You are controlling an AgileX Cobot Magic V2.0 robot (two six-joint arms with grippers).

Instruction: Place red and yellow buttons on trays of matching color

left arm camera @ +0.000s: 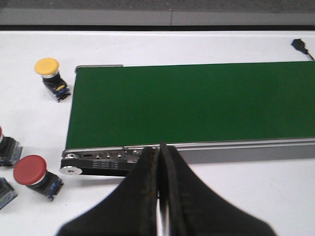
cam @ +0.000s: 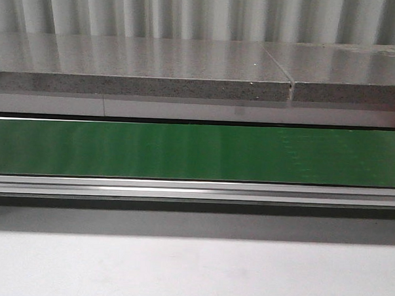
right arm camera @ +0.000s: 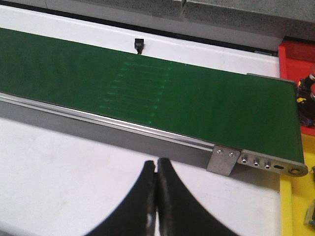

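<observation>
Front view: a green belt (cam: pixel 197 151) runs across the frame from left to right, with a metal rail along its near edge. A grey stone ledge (cam: pixel 142 73) lies on the far side, and the white surface (cam: pixel 192 272) on the near side. No hand or button shows here.

Left wrist view: the left hand (left arm camera: pixel 160 196) is closed, fingers pressed together, holding nothing, over the white surface just short of the belt's end. A yellow button (left arm camera: pixel 49 73) stands on the surface beside the belt's far corner. A red button (left arm camera: pixel 33 174) lies near the belt's roller end, apart from it. Two more buttons sit cut off at the frame edge.

Right wrist view: the right hand (right arm camera: pixel 156 201) is closed and empty, over the white surface near the belt's other end. A red tray (right arm camera: pixel 298 64) and a yellow tray (right arm camera: pixel 295 206) sit beyond that end; the contents are hard to make out.
</observation>
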